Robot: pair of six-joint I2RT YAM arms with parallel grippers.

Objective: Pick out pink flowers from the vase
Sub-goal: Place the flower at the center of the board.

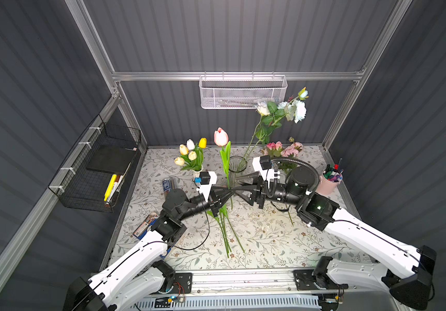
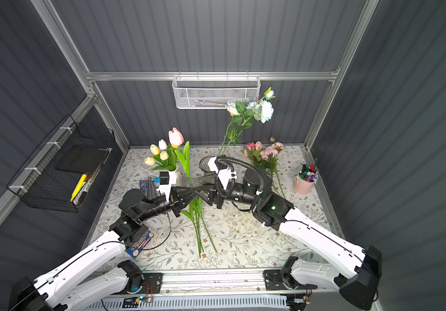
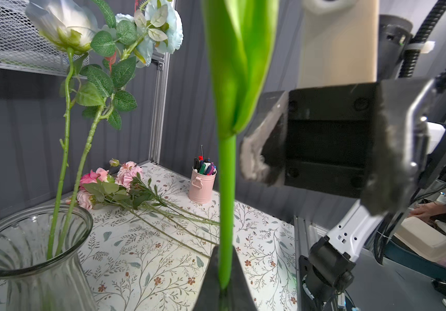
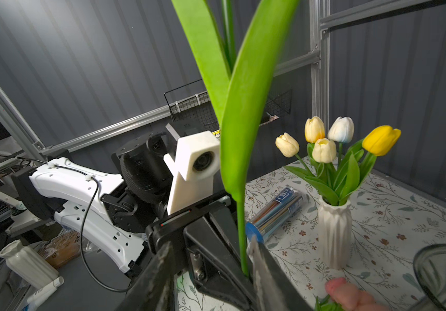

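Clamps L gripper [image 1: 231, 191] tight on pink tulip [image 1: 221, 136] stem, upright at 6 o'clock of vase [image 1: 231, 167], w/ R gripper [image 1: 238, 188] jaws apart around stem, prob. mid-handover for lay-down on table.

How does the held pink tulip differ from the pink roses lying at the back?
The pink tulip stands upright in the air, stem pinched by the left gripper; the pink roses lie flat on the table. The tulip is one bloom with broad smooth leaves; the roses are a bunch with small leaves. Both are out of the glass vase.
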